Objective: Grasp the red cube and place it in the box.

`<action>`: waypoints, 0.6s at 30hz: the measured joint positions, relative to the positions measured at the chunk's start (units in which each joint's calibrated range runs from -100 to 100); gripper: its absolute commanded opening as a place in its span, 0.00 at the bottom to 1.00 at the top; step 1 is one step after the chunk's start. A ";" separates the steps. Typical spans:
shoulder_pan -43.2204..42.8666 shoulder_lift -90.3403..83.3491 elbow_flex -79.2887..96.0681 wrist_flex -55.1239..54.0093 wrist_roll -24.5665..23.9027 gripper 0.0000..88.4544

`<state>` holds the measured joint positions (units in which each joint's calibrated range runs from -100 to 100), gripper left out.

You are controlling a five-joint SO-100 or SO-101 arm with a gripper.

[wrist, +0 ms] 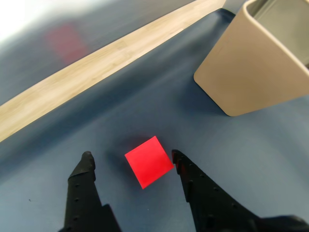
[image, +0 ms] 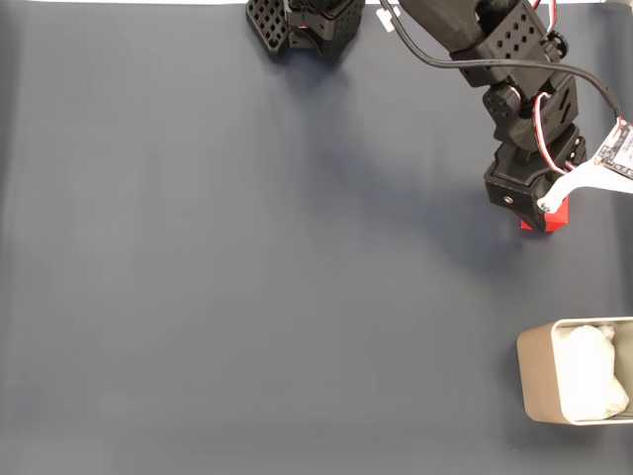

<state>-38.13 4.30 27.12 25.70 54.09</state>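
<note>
The red cube lies on the dark blue mat between my two black fingers in the wrist view. My gripper is open, with its right fingertip almost touching the cube's corner and the left one a little apart. In the fixed view the arm covers most of the red cube, and my gripper stands over it at the right side. The beige box with its white lining sits at the lower right, below the cube. In the wrist view the box stands at the upper right.
The arm's black base stands at the mat's top edge in the fixed view. A light wooden strip runs past the mat's far edge in the wrist view. The box reaches the right border of the fixed view.
</note>
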 measured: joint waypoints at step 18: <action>-0.82 0.78 0.00 -0.24 -0.83 0.42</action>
<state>-38.95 5.08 27.12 25.46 53.26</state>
